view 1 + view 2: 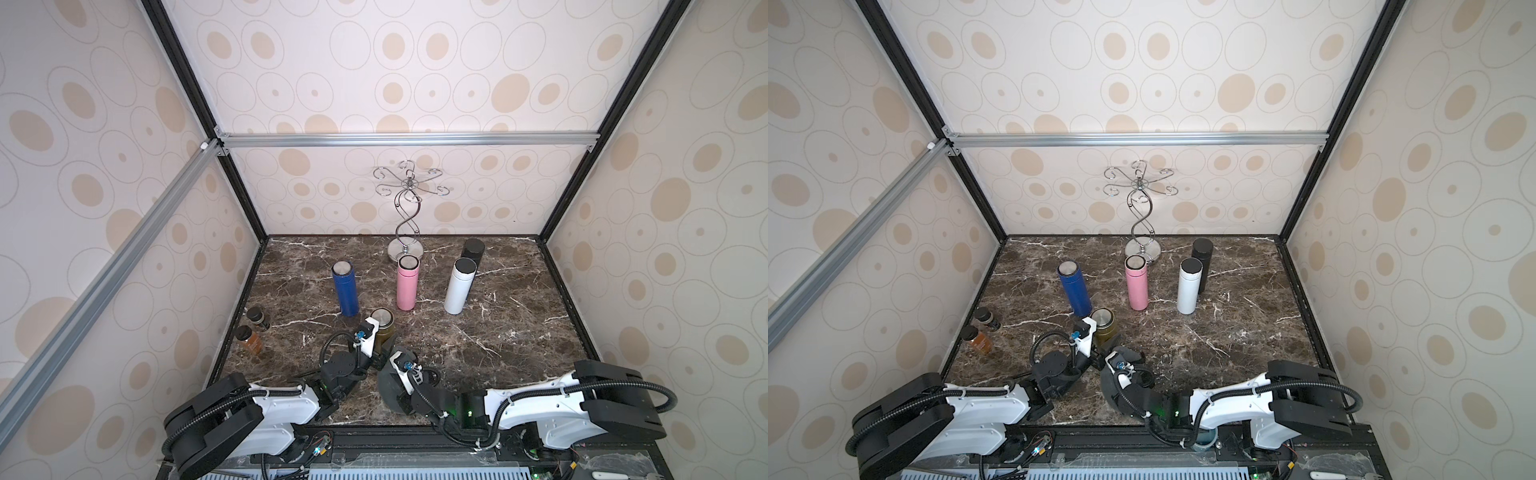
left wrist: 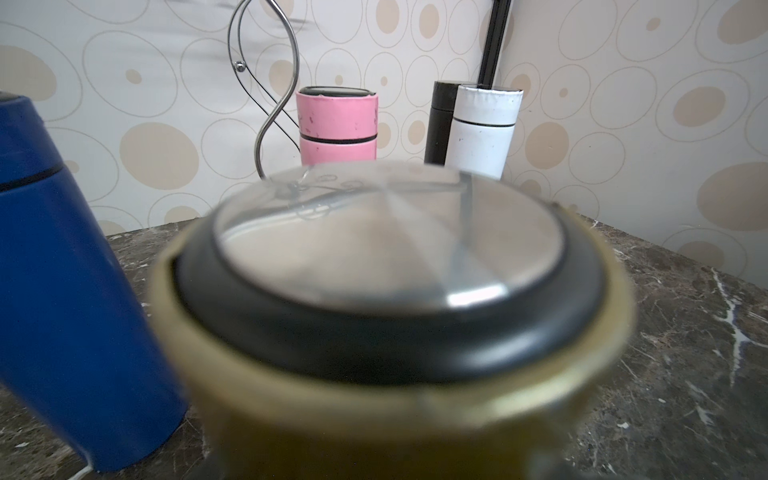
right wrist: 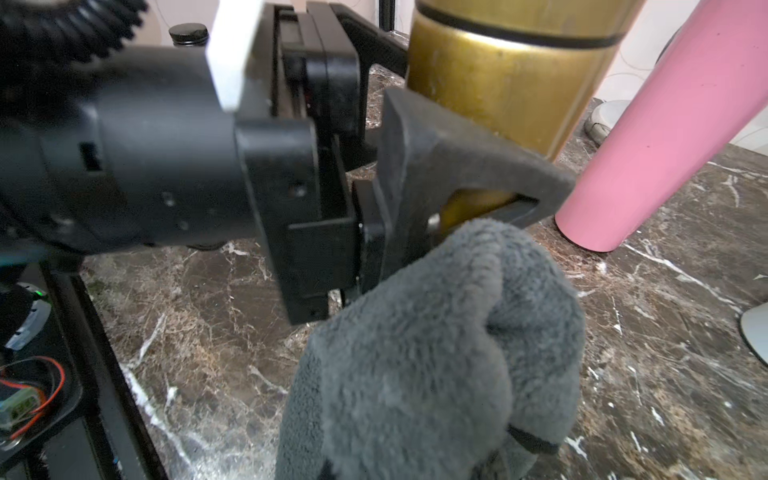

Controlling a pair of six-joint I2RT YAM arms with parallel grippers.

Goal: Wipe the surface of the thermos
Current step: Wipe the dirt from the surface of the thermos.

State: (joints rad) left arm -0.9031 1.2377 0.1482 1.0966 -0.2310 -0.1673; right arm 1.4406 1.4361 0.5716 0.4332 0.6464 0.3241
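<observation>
On the marble bench (image 1: 498,332), near its front, clamping the gold thermos (image 1: 384,328) in the left gripper (image 1: 381,352), seemingly for steadying, while pinching the grey cloth (image 3: 436,353) beside it in the right gripper (image 1: 399,370) for wiping.

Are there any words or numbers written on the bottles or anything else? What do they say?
No words or numbers can be read anywhere.
The gold thermos, blue thermos, pink thermos, white thermos and grey cloth look plain.
The two small jars are too small to tell.
</observation>
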